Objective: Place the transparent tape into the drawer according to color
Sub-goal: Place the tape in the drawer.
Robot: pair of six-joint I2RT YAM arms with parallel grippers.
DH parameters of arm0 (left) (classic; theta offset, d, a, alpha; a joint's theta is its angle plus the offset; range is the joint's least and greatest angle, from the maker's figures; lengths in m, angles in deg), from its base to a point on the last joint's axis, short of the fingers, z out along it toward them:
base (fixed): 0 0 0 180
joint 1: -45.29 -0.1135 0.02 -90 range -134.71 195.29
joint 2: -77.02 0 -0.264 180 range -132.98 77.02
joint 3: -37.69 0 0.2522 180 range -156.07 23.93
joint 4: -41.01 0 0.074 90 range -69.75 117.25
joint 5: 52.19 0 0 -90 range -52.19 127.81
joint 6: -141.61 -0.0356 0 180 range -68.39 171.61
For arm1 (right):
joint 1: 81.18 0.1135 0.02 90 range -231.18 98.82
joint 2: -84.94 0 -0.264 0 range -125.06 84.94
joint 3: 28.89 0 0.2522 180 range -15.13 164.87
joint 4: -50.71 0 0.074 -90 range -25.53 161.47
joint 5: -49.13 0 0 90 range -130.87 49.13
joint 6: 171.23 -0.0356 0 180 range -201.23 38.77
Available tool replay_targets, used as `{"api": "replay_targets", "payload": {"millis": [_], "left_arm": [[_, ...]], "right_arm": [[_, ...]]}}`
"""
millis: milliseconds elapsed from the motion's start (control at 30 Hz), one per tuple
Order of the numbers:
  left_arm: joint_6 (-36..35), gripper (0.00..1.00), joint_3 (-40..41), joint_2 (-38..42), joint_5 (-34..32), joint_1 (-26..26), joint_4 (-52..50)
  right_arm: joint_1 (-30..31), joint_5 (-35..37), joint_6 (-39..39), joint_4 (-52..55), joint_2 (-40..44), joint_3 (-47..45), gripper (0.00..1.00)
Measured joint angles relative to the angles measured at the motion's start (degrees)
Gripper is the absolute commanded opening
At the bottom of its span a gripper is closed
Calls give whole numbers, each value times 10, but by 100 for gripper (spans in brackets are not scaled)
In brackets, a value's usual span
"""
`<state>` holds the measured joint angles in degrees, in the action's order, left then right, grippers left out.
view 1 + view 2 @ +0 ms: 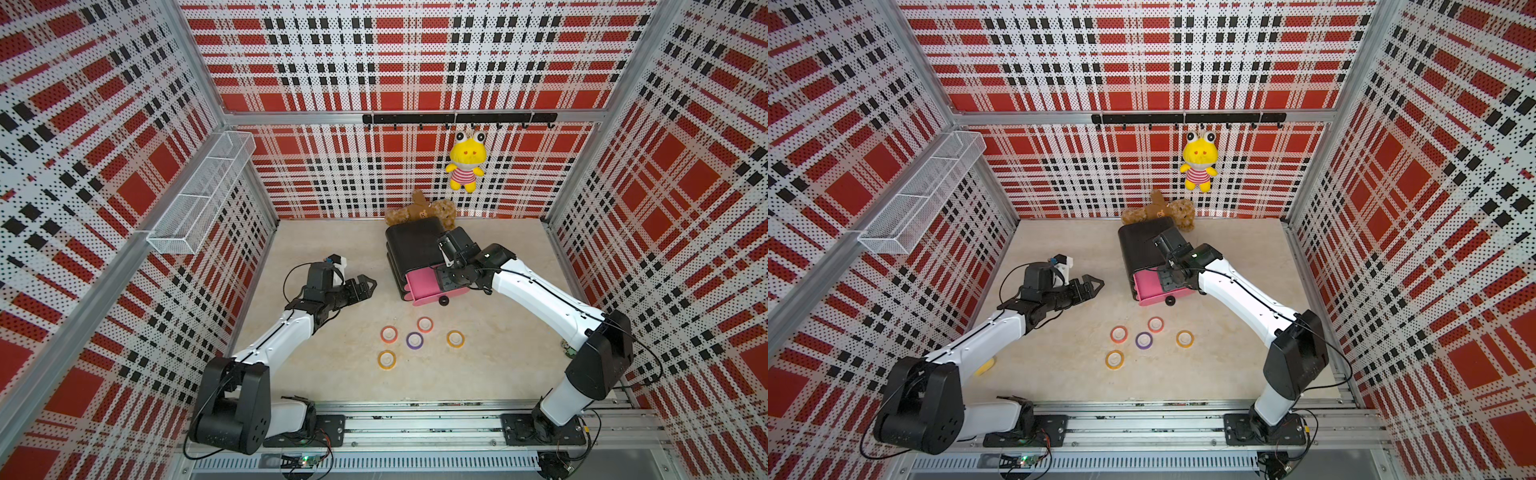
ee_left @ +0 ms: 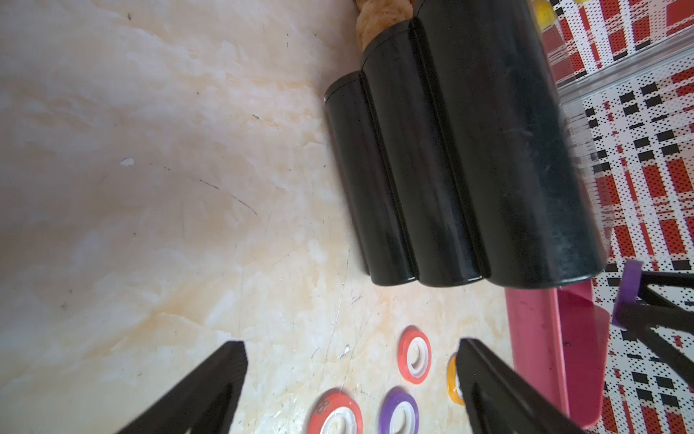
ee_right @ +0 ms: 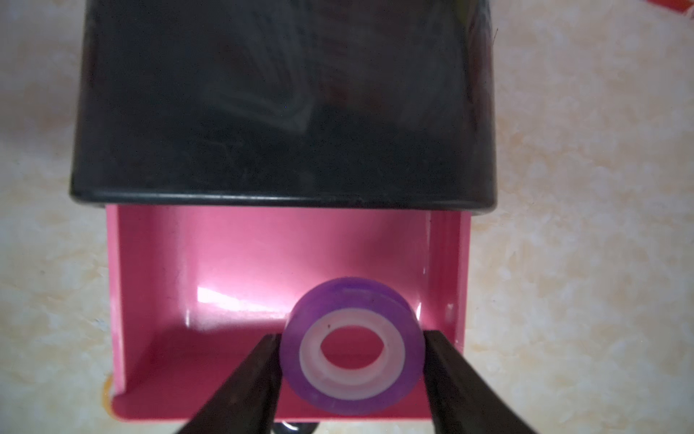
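Right gripper hangs over the open top drawer, mid-frame in both top views. Five tape rings lie lower down on the table: two red-orange, one purple, two yellow-orange. Left wrist view: left gripper spread wide, empty. Right wrist view: fingers pinch a sixth ring, purple, lower centre, over the drawer.

The left arm reaches forward and inward, forearm low. The left gripper slants downward with its jaws spread wide. The right arm stretches toward the back, and the right gripper points downward, its fingers touching opposite sides of a purple tape ring.
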<state>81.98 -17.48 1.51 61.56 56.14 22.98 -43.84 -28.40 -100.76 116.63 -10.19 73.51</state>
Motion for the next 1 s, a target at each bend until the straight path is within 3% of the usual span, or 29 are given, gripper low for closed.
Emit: {"api": "replay_targets", "payload": {"millis": [367,600,800,1000], "left_arm": [[-5,95,0,12,-36,45,-25],[-10,94,0,40,-87,96,-58],[-13,89,0,64,-150,159,-90],[-15,89,0,78,-220,256,-132]], "right_arm": [[0,-3,4,-8,5,10,86],[-9,-27,-4,-14,78,-21,89],[-31,-60,-16,-23,151,-86,90],[-43,-78,-24,-25,189,-140,92]]}}
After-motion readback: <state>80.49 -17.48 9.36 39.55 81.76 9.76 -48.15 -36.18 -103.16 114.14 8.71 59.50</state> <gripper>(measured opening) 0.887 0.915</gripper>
